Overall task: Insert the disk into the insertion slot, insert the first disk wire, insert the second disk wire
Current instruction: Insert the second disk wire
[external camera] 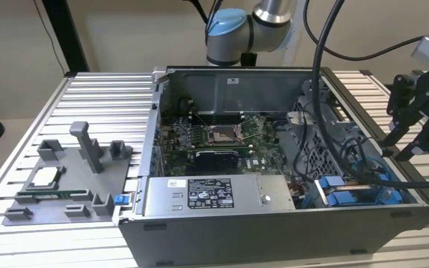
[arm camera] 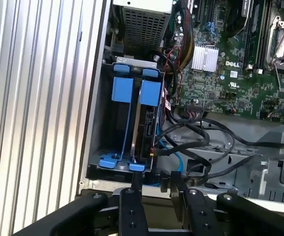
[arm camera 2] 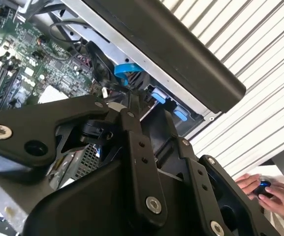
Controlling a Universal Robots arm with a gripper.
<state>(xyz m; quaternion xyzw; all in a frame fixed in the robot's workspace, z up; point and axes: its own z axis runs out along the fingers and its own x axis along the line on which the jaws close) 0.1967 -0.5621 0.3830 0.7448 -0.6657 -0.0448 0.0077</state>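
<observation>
The disk looks seated in the slot, with wires lying just beside it. The gripper hangs at the case rim, jaws apart and empty. The first-wire step seems in hand, calling for a precise pinch on a connector.

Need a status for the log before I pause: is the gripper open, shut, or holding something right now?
Black two-finger gripper: open, holding nothing, above the edge of the open dark grey metal computer case on the exterior view's right.

The disk sits in the insertion slot close below the tool; the fixture tray lies well apart.
</observation>
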